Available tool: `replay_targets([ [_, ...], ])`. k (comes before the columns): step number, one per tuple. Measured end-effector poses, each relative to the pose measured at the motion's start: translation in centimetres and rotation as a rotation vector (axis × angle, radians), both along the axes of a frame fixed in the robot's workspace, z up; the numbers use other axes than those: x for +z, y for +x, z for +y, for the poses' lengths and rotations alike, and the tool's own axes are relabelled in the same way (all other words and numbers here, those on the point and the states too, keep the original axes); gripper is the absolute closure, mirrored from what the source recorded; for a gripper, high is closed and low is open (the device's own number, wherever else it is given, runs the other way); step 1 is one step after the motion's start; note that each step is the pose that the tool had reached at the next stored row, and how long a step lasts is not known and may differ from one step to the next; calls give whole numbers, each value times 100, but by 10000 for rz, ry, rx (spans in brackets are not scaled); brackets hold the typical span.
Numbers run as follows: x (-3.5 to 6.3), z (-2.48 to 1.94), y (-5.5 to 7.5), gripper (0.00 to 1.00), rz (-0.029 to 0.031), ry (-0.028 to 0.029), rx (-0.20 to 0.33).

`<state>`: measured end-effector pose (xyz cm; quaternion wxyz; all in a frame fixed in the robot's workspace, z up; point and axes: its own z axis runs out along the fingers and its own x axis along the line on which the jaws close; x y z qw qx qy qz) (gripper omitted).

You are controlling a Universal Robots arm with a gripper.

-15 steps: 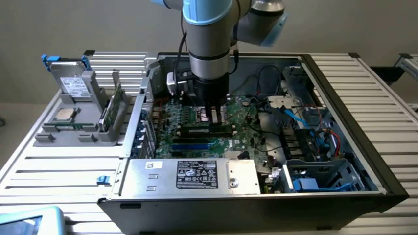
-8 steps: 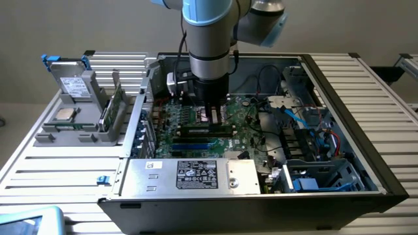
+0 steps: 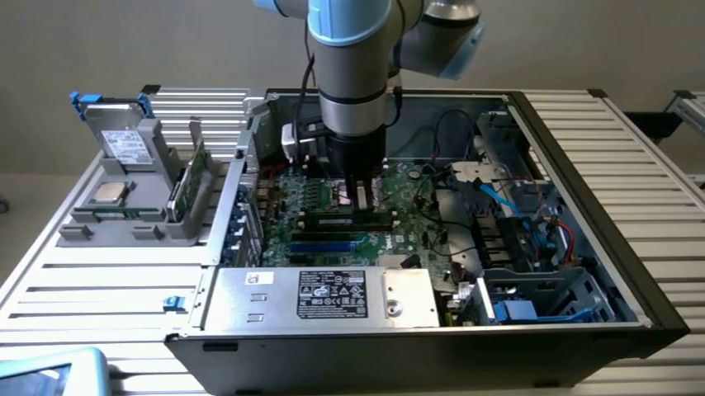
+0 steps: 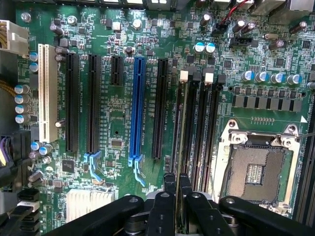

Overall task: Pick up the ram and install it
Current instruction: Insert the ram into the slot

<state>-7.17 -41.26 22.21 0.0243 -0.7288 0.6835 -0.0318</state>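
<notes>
The gripper (image 4: 177, 179) is closed on the ram (image 4: 178, 142), its two dark fingers pinching the thin stick, which the wrist view sees edge-on as a narrow pale strip. In the exterior view the gripper (image 3: 358, 202) hangs straight down from the arm (image 3: 350, 74) over the middle of the motherboard (image 3: 319, 243), and the ram (image 3: 347, 219) lies long and dark under the fingertips, low against the board.

On the motherboard (image 4: 118, 128) the stick runs along the black memory slots (image 4: 199, 132) with their white end clips; whether it is seated in one I cannot tell. Just past those slots sits the open processor socket (image 4: 256, 169); on the ram's other side stands a long blue slot (image 4: 138, 108).

At the motherboard's near edge lies a silver power supply box (image 3: 330, 295). Well off the motherboard, to the exterior view's left, a grey holder (image 3: 121, 223) carries a square silver chip (image 3: 107, 194) and another green board (image 3: 185, 188) standing on edge.
</notes>
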Motion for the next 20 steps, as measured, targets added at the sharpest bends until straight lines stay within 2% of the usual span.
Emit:
replay_targets([
  [4, -1, 0, -1, 84, -1, 1, -1],
  [5, -1, 0, -1, 77, -2, 1, -1],
  [9, 28, 0, 0, 77, -10, 3, 0],
  [17, 321, 0, -1, 77, -10, 2, -1],
  [20, 362, 0, -1, 77, -10, 3, -1],
])
